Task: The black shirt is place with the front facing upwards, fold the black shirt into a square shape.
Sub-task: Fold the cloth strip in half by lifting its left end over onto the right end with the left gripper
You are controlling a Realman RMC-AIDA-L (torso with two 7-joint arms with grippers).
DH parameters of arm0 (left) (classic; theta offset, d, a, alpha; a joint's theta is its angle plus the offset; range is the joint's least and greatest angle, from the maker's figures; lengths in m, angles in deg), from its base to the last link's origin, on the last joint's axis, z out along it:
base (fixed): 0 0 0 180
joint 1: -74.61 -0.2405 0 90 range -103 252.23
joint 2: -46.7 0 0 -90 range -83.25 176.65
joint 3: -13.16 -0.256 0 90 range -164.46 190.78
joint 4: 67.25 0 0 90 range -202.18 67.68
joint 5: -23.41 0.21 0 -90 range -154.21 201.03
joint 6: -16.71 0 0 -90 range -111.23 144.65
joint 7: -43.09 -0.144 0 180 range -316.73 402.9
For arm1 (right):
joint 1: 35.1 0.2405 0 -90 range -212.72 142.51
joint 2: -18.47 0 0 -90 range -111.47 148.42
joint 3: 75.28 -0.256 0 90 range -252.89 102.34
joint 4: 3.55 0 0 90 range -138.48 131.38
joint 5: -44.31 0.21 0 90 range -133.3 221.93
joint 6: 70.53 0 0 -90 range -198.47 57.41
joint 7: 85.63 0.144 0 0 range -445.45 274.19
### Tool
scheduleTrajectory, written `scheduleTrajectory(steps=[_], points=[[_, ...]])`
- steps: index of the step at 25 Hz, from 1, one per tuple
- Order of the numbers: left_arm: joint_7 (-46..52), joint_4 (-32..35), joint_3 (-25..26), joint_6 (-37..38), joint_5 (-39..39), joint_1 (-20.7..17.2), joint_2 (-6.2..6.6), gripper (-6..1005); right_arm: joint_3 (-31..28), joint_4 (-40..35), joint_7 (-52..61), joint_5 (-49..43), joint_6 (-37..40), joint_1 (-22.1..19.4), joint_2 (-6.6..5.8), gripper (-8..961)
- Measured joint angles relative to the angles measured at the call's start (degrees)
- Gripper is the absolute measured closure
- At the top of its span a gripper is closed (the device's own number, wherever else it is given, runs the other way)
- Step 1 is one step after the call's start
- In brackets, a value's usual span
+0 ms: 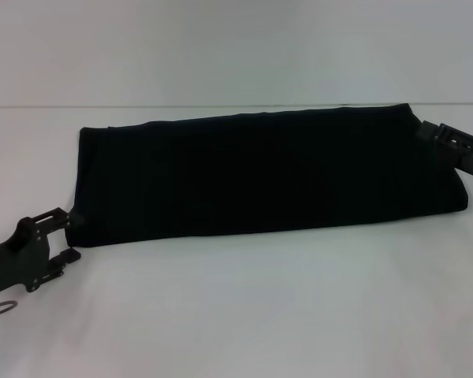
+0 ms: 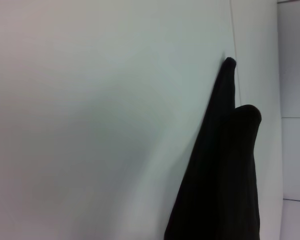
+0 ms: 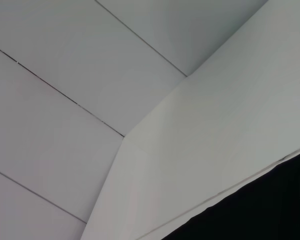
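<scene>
The black shirt (image 1: 268, 169) lies on the white table (image 1: 244, 315) folded into one long band running left to right. Its white letters and blue label are hidden. My left gripper (image 1: 69, 234) is at the band's near left corner, open, with one finger above and one below the corner's edge. My right gripper (image 1: 430, 132) is at the band's far right corner, touching the cloth. The shirt shows as a dark folded edge in the left wrist view (image 2: 225, 175) and as a dark corner in the right wrist view (image 3: 270, 205).
The table's far edge (image 1: 221, 105) runs just behind the shirt, with a pale wall behind it. A small metal ring (image 1: 0, 308) hangs by my left arm at the lower left.
</scene>
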Motion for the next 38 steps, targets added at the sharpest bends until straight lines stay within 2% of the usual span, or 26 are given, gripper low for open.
scheduleTrajectory(steps=[12,16,19,23,31,38], points=[[-0.6,-4.5,-1.3,-6.2,-0.1,3.3,0.99,317,-0.2,0.1,0.0,0.0,-0.1,0.0,0.0,222],[-4.0,-5.7,-1.9,-8.5,-1.0,6.0,1.08,316,-0.3,0.2,0.4,0.1,0.1,0.0,0.0,222],[-8.5,-5.7,-1.6,-6.2,-4.3,6.9,1.02,315,-0.5,0.2,0.5,0.1,0.3,0.0,0.0,222],[-13.3,-5.2,-1.5,-0.6,-10.2,5.9,1.32,317,-0.8,0.3,0.5,0.1,0.5,0.0,0.0,222],[-9.6,-5.1,-1.1,-3.4,-2.7,3.8,1.34,322,-0.9,0.6,0.5,0.1,-0.1,0.0,0.0,223],[-9.3,-6.8,-1.5,-7.3,-1.6,5.9,1.61,326,-0.9,0.6,0.5,0.1,-0.2,0.1,-0.07,223]])
